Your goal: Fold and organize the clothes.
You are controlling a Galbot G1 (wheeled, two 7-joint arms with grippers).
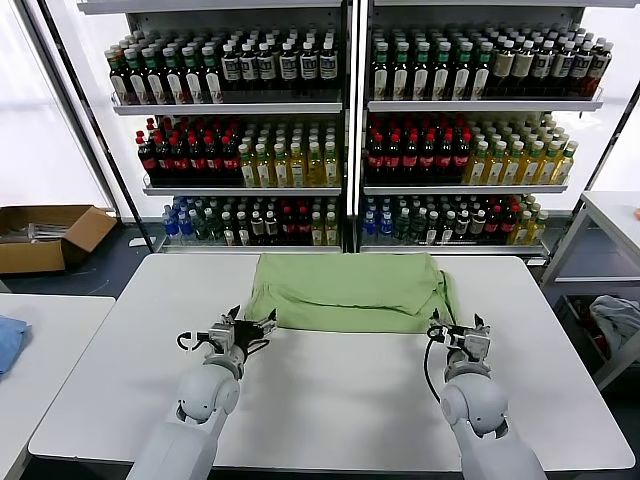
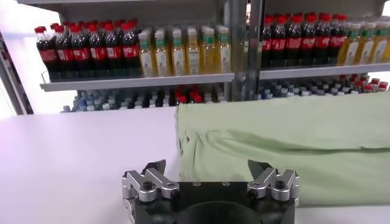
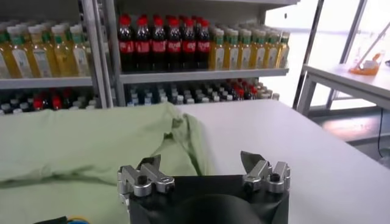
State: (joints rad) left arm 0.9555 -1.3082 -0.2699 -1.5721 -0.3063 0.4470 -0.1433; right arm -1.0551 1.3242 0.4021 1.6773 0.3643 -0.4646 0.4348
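The light green polo shirt (image 1: pixel 350 290) lies folded into a wide flat band across the far middle of the white table (image 1: pixel 330 400). No buttons or print show. My left gripper (image 1: pixel 252 326) is open and empty at the shirt's near left corner, as the left wrist view shows (image 2: pixel 207 167) with the shirt (image 2: pixel 292 146) just ahead. My right gripper (image 1: pixel 456 328) is open and empty at the shirt's near right corner; in the right wrist view (image 3: pixel 201 161) the shirt (image 3: pixel 79 146) lies ahead on one side.
Shelves of bottled drinks (image 1: pixel 340 130) stand behind the table. A cardboard box (image 1: pixel 45 235) sits on the floor at far left. A blue cloth (image 1: pixel 8 340) lies on the left side table. A second table is at right, with a grey-white bundle (image 1: pixel 615 320) in a dark crate on the floor below it.
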